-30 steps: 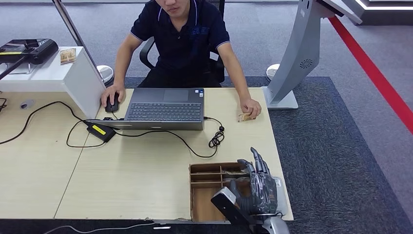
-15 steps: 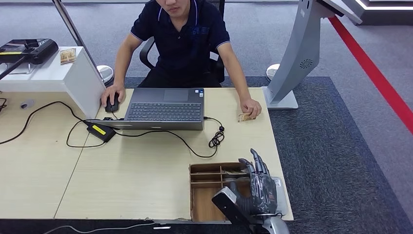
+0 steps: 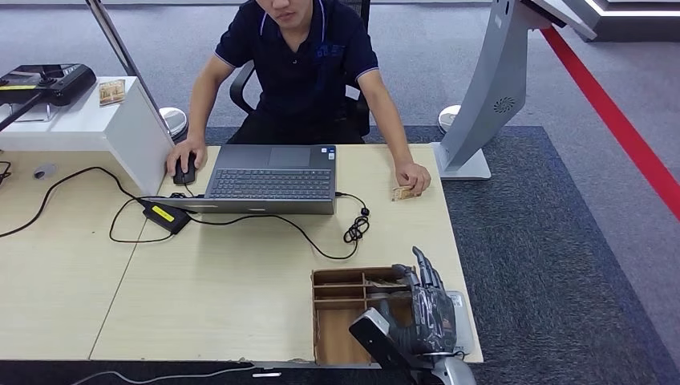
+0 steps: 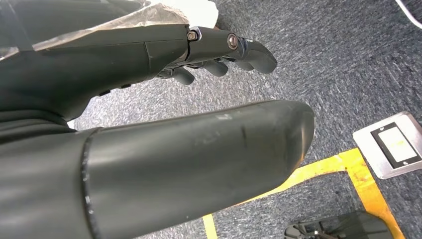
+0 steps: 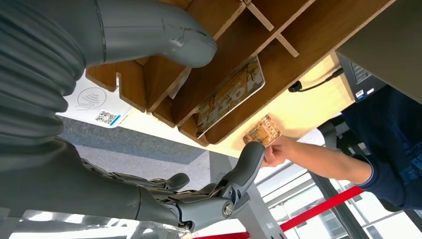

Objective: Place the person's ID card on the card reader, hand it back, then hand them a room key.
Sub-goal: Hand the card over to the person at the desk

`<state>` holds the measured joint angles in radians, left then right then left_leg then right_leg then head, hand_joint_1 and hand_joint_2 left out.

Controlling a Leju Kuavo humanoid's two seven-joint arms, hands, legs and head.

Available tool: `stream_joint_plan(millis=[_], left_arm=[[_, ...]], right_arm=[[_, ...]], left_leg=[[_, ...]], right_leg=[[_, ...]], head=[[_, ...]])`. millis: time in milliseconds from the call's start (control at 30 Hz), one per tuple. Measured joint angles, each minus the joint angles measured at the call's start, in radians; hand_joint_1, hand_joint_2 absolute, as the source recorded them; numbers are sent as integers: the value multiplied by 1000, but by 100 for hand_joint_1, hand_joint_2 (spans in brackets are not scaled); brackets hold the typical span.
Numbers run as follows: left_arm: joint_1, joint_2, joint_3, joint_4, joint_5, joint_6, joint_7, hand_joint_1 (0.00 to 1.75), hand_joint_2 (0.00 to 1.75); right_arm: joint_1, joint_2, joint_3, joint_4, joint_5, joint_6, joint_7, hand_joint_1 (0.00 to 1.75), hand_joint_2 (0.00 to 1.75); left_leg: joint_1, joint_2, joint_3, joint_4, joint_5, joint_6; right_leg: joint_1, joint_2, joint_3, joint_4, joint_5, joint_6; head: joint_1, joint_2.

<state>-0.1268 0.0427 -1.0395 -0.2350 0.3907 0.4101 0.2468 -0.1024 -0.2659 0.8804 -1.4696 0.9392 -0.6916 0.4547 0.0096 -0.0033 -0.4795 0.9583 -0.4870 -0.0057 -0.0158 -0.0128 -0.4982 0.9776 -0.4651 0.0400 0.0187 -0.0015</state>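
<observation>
The person's hand (image 3: 414,178) rests on a patterned ID card (image 3: 404,193) lying on the desk's far right side; the right wrist view has the same card (image 5: 263,131) at their fingertips. My right hand (image 3: 423,309) hovers open, holding nothing, over the right end of a wooden divider box (image 3: 337,337). From the right wrist camera its thumb (image 5: 149,30) and fingers (image 5: 234,184) are spread apart above a patterned card (image 5: 231,94) lying in one compartment. A white card reader pad (image 5: 92,102) lies beside the box. My left hand (image 4: 219,47) hangs over the carpet, empty, fingers loosely extended.
An open laptop (image 3: 273,178) sits before the person, whose other hand is on a mouse (image 3: 184,172). A black power brick (image 3: 166,216) and cable (image 3: 353,228) trail across the desk. A white stand (image 3: 88,120) is at far left, a grey kiosk base (image 3: 465,160) beyond the desk's right end.
</observation>
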Motion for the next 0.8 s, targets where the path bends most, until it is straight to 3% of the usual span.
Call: stream_joint_plan(millis=[300, 800], left_arm=[[0, 0, 0, 0, -2, 0, 0, 0, 0], [0, 0, 0, 0, -5, 0, 0, 0, 0]], right_arm=[[0, 0, 0, 7, -3, 0, 0, 65, 175], [-1, 5, -8, 21, -12, 0, -19, 59, 175]], left_leg=[[0, 0, 0, 0, 0, 0], [0, 0, 0, 0, 0, 0]], right_leg=[[0, 0, 0, 0, 0, 0], [0, 0, 0, 0, 0, 0]], head=[[0, 0], [0, 0]])
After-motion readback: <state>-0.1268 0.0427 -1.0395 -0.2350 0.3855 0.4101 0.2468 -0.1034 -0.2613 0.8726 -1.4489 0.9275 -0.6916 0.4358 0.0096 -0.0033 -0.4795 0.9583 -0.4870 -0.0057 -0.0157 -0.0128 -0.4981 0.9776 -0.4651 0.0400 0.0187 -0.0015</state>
